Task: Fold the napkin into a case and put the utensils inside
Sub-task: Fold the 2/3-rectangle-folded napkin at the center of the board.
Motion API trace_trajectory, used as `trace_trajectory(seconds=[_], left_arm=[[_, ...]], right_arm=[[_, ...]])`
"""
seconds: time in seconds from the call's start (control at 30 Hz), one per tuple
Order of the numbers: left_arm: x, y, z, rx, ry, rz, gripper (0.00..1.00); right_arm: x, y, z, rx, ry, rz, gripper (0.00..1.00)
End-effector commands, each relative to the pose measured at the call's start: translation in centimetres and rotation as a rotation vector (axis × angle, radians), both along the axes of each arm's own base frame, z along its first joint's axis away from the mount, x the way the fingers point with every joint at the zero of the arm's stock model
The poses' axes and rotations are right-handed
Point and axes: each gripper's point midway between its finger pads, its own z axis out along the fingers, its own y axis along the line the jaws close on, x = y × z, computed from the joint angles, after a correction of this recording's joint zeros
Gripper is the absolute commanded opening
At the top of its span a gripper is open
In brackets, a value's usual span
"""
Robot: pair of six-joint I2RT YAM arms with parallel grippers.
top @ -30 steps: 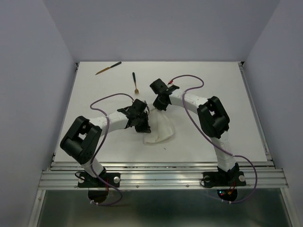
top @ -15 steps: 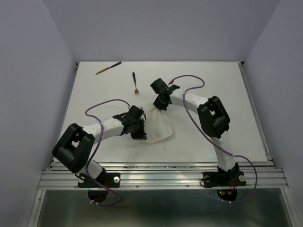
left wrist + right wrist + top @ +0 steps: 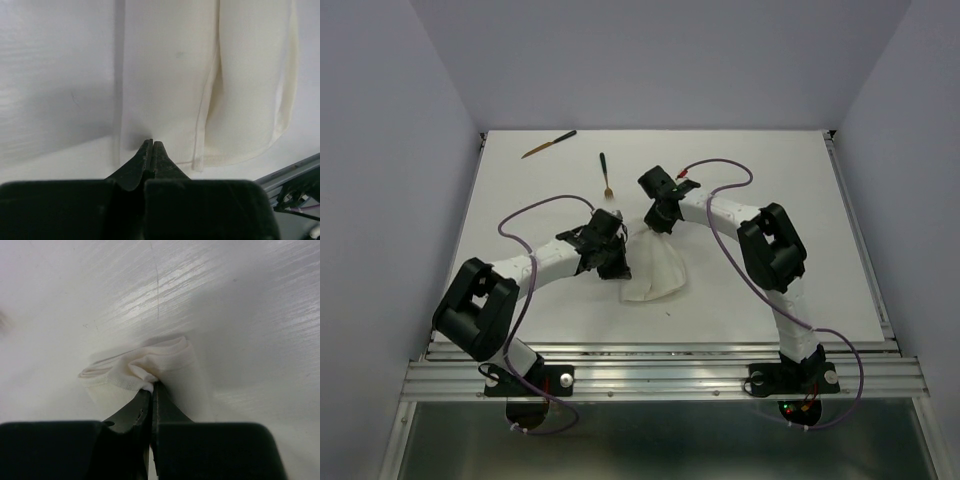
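While the fold is in hand, desk (image 3: 800,250): white, carries everything; both arms bolted at its near edge.
left arm (image 3: 545,265): stretched toward mid-desk, wrist at the napkin's left side.
right arm (image 3: 720,212): elbow bent, forearm angled left, wrist at the napkin's far end.
napkin (image 3: 655,275): white cloth, mid-desk, between the two wrists. Partly folded; left wrist view shows long overlapping panels (image 3: 165,75) with hems running side by side. Not a narrow pouch yet. Far end crumpled (image 3: 145,365).
left end effector (image 3: 151,145): clenched, tips pressed together over the napkin's left side, short of the near hem; looks like smoothing, no cloth held.
right end effector (image 3: 151,387): clenched, grasping the bunched far corner; folds gather at the tips and a bit of cloth shows between them.
knife (image 3: 549,144): far-left part of the desk, well apart from the napkin, untouched.
fork (image 3: 605,175): beyond the napkin, near the right wrist, not touching cloth, dark handle pointing away.
step: judged as folding, somewhere mid-fold; case not formed, utensils not yet inside.
next move: probably the closed left grip moves on along the napkin toward its far end while the right one holds still, cloth kept taut so the layers land square, then a let-go and a flattening press. Fork and knife come after that.
risk: thin cloth may slip from a pinch or drag lower layers out of line.
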Motion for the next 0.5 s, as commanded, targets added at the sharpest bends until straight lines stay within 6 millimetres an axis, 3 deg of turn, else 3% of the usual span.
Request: trace_trajectory(seconds=[0.0,0.1,0.2,0.3,0.47], left_arm=[[4.9,0.4,3.3,-0.031,-0.136,0.037,0.00],[7.1,1.0,2.8,-0.037,-0.157,0.068,0.00],[9.4,0.0,2.6,-0.067,-0.167,0.069,0.00],[10.0,-0.7,1.7,-0.076,-0.145,0.067,0.00],[12.4,-1.4,3.0,-0.109,-0.186,0.095,0.00]], right_arm=[[-2.6,-4.8,-4.4,-0.180,0.127,-0.017,0.01],[-2.3,-5.0,-4.1,-0.197,0.115,-0.011,0.01],[-2.3,-5.1,-3.9,-0.197,0.107,-0.012,0.01],[-2.3,-5.1,-3.8,-0.199,0.110,-0.005,0.01],[-2.3,-5.2,-3.5,-0.203,0.103,-0.005,0.01]])
